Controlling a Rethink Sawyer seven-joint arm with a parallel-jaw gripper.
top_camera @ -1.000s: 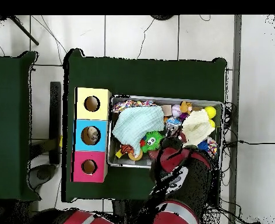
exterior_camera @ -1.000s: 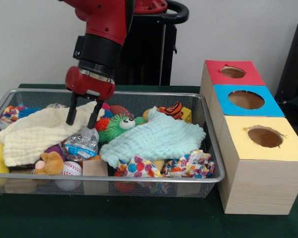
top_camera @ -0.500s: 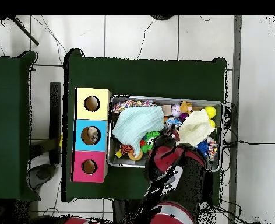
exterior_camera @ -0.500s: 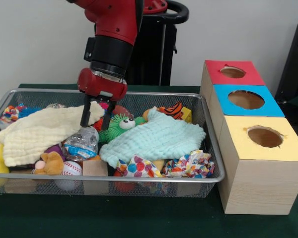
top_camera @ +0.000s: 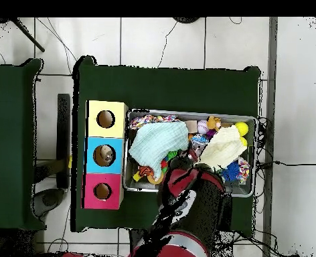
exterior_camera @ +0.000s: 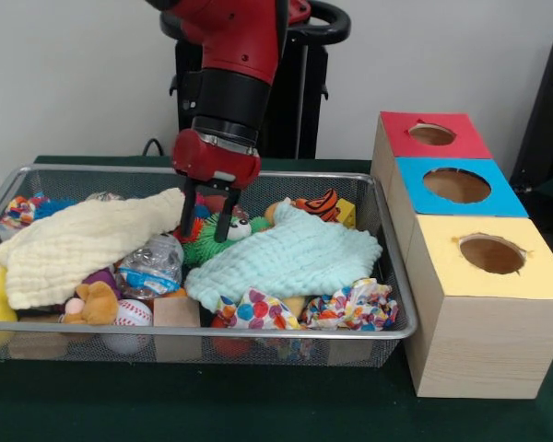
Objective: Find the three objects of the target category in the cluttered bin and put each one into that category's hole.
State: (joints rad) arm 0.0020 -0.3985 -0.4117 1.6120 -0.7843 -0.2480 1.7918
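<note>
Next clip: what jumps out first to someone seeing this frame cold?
The red arm's gripper hangs with open fingers over a green spiky toy with a googly eye, mid-bin. The wire bin is crammed: a yellow cloth on the picture's left, a mint cloth in the middle. Beside it stands a wooden box with red, blue and yellow tops, each with a hole.

Pale yellow cloth (exterior_camera: 74, 244), mint cloth (exterior_camera: 290, 258), green spiky toy (exterior_camera: 223, 235) (tiger-striped toy (exterior_camera: 321, 203) behind), red-blue-yellow box tops (exterior_camera: 456, 184).
</note>
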